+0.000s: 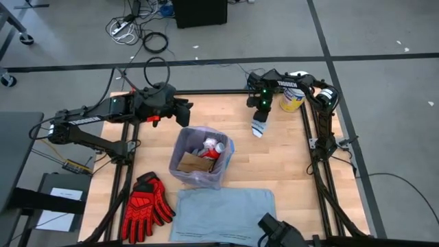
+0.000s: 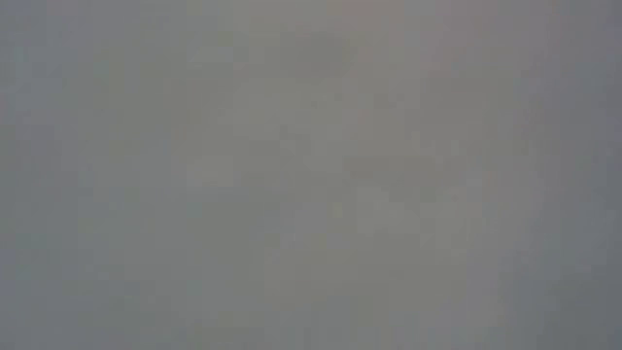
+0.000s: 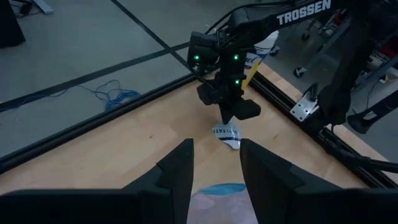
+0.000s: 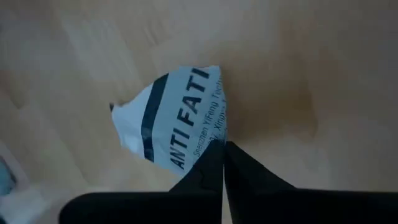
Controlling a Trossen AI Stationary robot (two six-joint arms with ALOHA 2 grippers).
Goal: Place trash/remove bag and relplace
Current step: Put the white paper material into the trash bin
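A bin lined with the translucent pink-lavender bag (image 1: 201, 159) stands mid-table. Inside lie a red-capped bottle (image 1: 218, 147), a brown cardboard piece (image 1: 195, 163) and white paper. My right gripper (image 1: 259, 118) hangs right of the bin, near the far edge, shut on a white scrap with blue print (image 1: 258, 130). My left gripper (image 1: 184, 110) hovers open just beyond the bin's far-left rim. Its wrist view shows the bag's rim and a blue tie (image 3: 224, 188) below its fingers. The grey-blue liner (image 1: 223, 213) lies flat by the near edge. My right gripper (image 4: 222, 149) pinches the printed scrap by one edge (image 4: 208, 152) between its two shut fingertips. The fingers come from above, pointing down (image 3: 227, 118). The scrap (image 3: 227, 134) hangs below them just over the wood; whether its lower tip touches the table I cannot tell.
A yellow tub with a white lid (image 1: 293, 99) stands at the far right corner, beside the right arm. Red gloves (image 1: 145, 202) lie at the near left. Black frame rails (image 1: 328, 171) run along the table's sides. The low view is a uniform grey blank.
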